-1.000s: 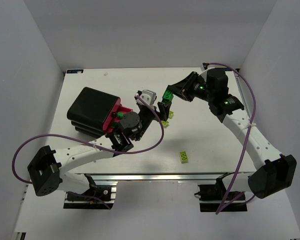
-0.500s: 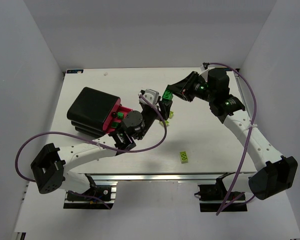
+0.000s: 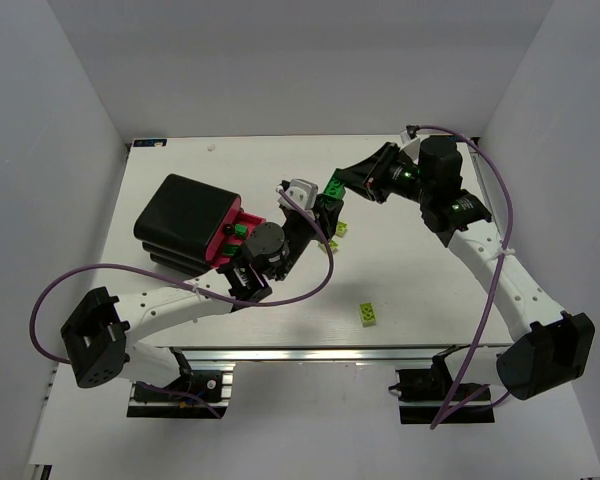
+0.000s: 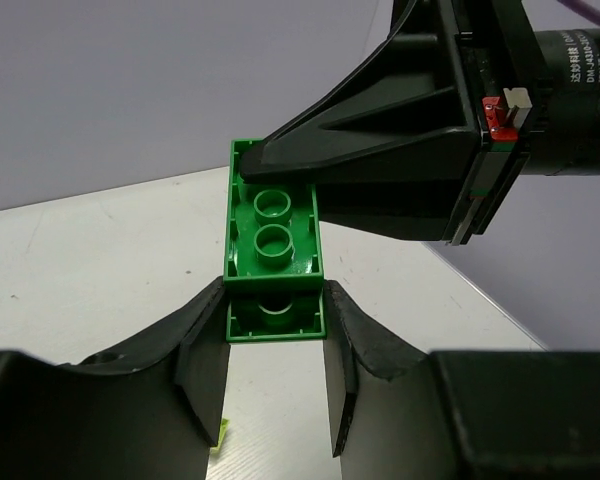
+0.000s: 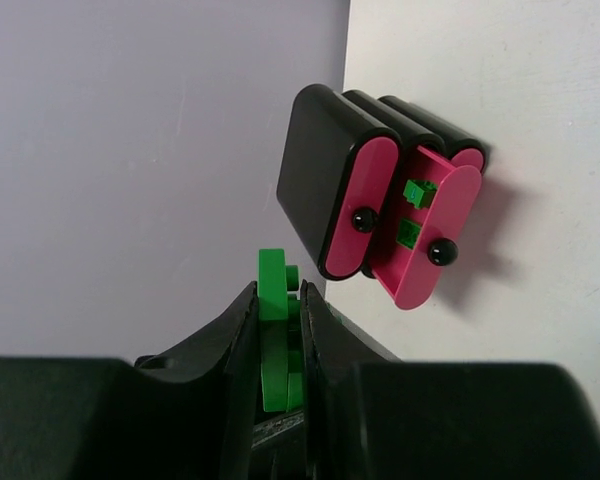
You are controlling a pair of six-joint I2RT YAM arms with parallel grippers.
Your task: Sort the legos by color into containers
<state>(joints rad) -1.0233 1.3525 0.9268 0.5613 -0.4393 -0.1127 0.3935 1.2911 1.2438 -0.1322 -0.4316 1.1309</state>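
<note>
Worktop [image 3: 420, 280]: white and flat, closed in by plain pale walls [image 3: 70, 120] on three sides.
Black cabinet [image 5: 315, 170]: rounded box on the left part of the worktop; the right wrist view shows its magenta fronts.
Shut drawer [image 5: 365, 205]: magenta front flush with the cabinet, with a round black knob [image 5: 361, 219] low on it.
Open drawer [image 5: 435, 235]: pulled out beside the shut one, with its own black knob [image 5: 441, 252].
Drawer contents: two green bricks [image 5: 415, 192] lie inside the open drawer.
Two joined green bricks: held in the air above the middle of the worktop, between both arms, their hollow undersides facing the left wrist camera.
Right tool [image 5: 277, 288]: fingers closed on the upper green brick, pinching its flat sides.
Left tool [image 4: 275, 290]: one finger on each side of the lower brick, close against it; whether they press it cannot be told.
Lime brick [image 3: 369, 314]: alone on the worktop, near the front edge, well apart from the cabinet.
Second lime brick [image 3: 340, 229]: on the worktop just below the two tools, partly hidden.
</note>
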